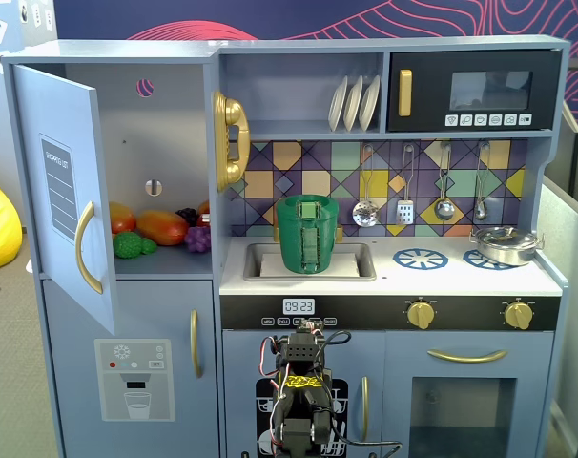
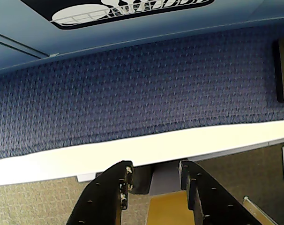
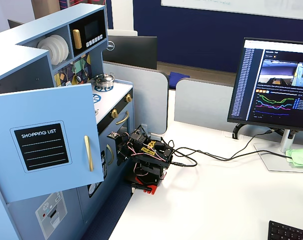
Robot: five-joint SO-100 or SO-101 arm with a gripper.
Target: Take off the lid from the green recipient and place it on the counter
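In a fixed view the green recipient (image 1: 307, 240) stands upright in the sink recess of the counter (image 1: 394, 275), strap handle facing front. The lid (image 1: 308, 201) sits on top of it, its lighter green knob showing. My arm (image 1: 301, 401) is folded low in front of the kitchen's lower doors, far below the pot. It also shows in the side fixed view (image 3: 144, 157), on the white desk. In the wrist view my gripper (image 2: 154, 169) is open and empty, pointing down at blue carpet and a white desk edge. The open fridge door hides the pot in the side view.
A small steel pan (image 1: 505, 245) sits on the right burner ring and also shows in the side fixed view (image 3: 104, 80). The fridge door (image 1: 65, 200) stands open at the left, toy fruit inside. A monitor (image 3: 274, 85) and cables lie on the white desk (image 3: 216, 200).
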